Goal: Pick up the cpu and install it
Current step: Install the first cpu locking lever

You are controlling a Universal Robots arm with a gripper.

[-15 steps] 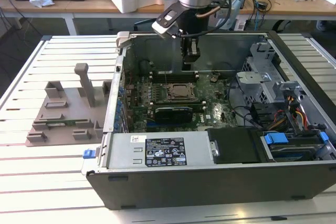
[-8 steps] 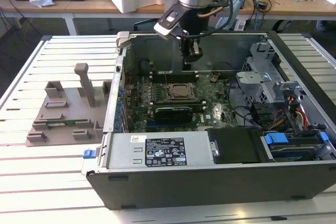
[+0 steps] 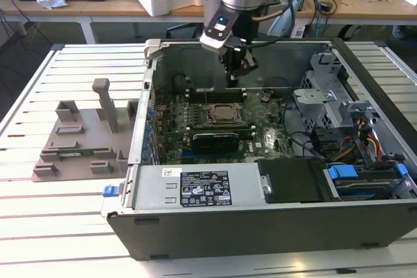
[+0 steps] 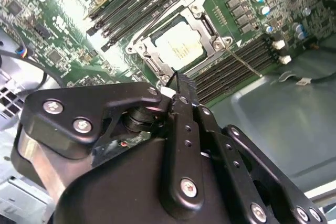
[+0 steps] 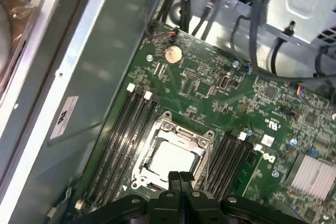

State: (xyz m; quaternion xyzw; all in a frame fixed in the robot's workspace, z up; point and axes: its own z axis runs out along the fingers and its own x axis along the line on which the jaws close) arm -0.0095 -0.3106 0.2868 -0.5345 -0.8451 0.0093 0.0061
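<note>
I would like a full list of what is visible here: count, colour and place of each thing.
computer case: one, black, open, on the table
table: one, pale, slatted, under the case
motherboard: one, green, inside the case
cpu: one, silver-grey, in the socket
expansion card: one, black, beside the socket
fixture plate: one, grey, on the table, exterior view's left
gripper: one, black, shut, above the cpu

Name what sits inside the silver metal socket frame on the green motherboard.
The pale silver-grey square cpu lies inside the socket frame. The black gripper covers one edge in the first wrist view; anything beneath the cpu is hidden.
</note>
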